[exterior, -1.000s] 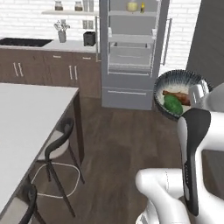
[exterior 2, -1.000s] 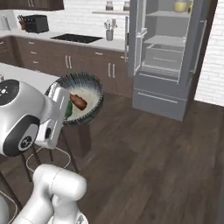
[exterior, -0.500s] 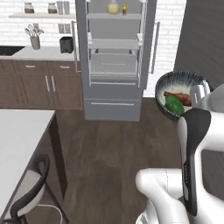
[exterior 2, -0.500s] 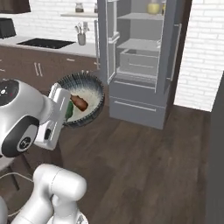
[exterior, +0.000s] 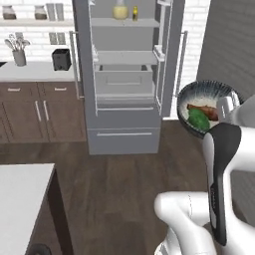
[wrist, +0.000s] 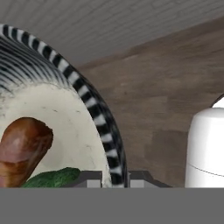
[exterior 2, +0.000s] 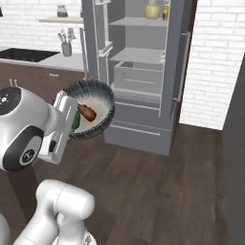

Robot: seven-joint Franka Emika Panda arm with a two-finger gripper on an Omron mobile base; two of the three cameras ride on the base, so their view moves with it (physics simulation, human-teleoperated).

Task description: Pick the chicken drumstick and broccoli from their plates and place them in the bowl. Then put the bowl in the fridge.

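End effector (wrist: 113,177) clamped on bowl (exterior: 206,107) rim, drumstick (exterior: 201,110) and broccoli (exterior: 198,119) inside; open fridge (exterior: 127,79) ahead, to its left.

Close on the bowl (wrist: 103,127), rim pinched between the fingertips (wrist: 89,179); inside, the chicken drumstick (wrist: 22,148) above the broccoli (wrist: 52,178); wood floor (wrist: 166,96) beyond.

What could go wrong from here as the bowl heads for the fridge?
The claw pinches only the rim of the bowl, which is held tilted, so the chicken drumstick or broccoli might slide out. The fridge has open doors; the bowl could clip one going in.
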